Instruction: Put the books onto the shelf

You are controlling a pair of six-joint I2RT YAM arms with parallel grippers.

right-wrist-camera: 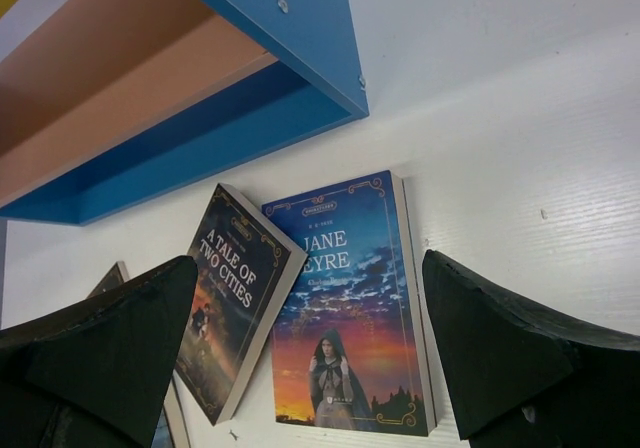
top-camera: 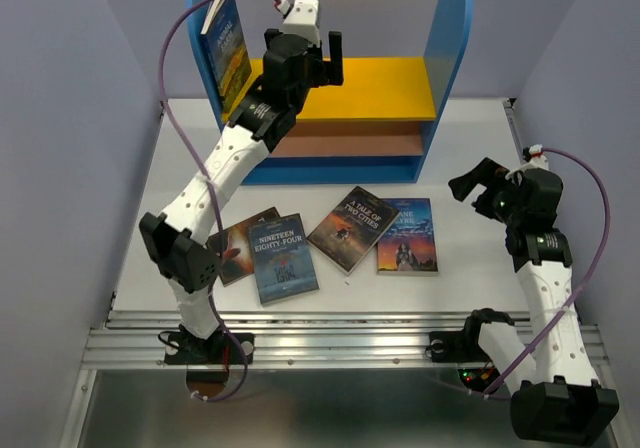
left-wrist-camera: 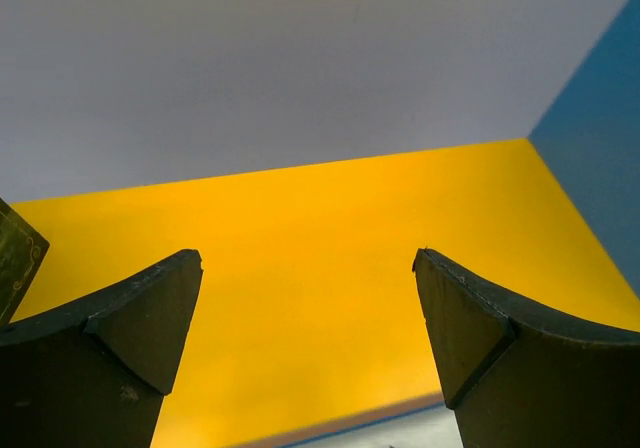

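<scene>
On the shelf [top-camera: 440, 58], 1 blue-green book [top-camera: 228, 48] upright at the left end of the yellow board [top-camera: 385, 88], leaning on the left blue panel [top-camera: 203, 28]. Flat on the white table [top-camera: 470, 138] in front of the shelf, 4 more books in a loose row. From the left: a brown book [top-camera: 243, 238], partly hidden under the left arm and touching "Nineteen Eighty-Four" [top-camera: 285, 258]; then "A Tale of Two Cities" [top-camera: 352, 228], touching "Jane Eyre" [top-camera: 407, 235]. Left gripper [left-wrist-camera: 308, 333] raised over the yellow board, just right of the standing book, jaws spread wide with nothing between them. Right gripper [right-wrist-camera: 310, 353] out to the right, above the table near "Jane Eyre", likewise released and gripping nothing.
</scene>
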